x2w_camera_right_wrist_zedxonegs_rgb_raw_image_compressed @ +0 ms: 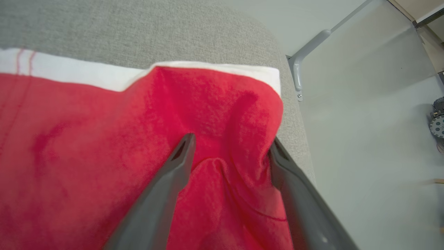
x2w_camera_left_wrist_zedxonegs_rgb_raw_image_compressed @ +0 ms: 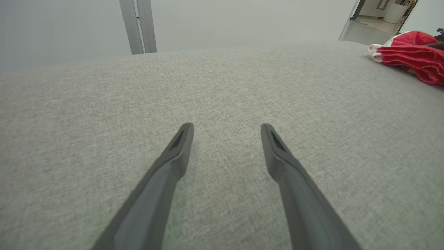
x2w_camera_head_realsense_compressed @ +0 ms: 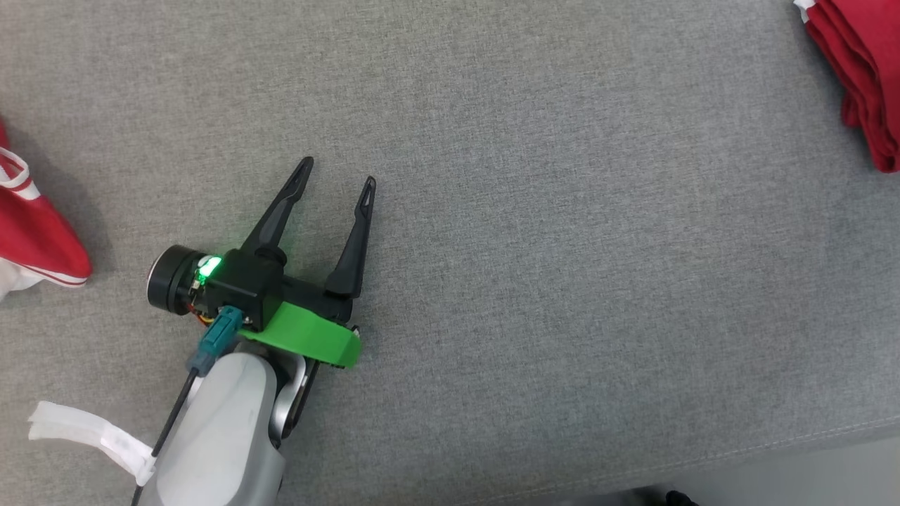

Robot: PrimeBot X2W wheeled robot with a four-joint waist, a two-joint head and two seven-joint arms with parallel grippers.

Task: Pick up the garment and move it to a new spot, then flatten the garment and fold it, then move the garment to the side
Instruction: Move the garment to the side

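- Grippers: left gripper (x2w_camera_head_realsense_compressed: 339, 171) wide, empty, over near cushion (x2w_camera_head_realsense_compressed: 562, 281).
- Folded red garment (x2w_camera_head_realsense_compressed: 861, 70) far right, at cushion edge.
- right gripper (x2w_camera_right_wrist_zedxonegs_rgb_raw_image_compressed: 231, 139) wide, straddling a fold, not pinching.
- Placement looks done; lift right gripper straight up, don't snag fold.

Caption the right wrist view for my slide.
Right gripper, jaws apart, over the red garment at the edge of the grey cushion.

the garment (x2w_camera_right_wrist_zedxonegs_rgb_raw_image_compressed: 86, 139) is fuzzy red cloth with white trim; the upholstery (x2w_camera_head_realsense_compressed: 562, 246) is coarse grey weave (matt); the left gripper (x2w_camera_head_realsense_compressed: 338, 172) is smooth dark plastic
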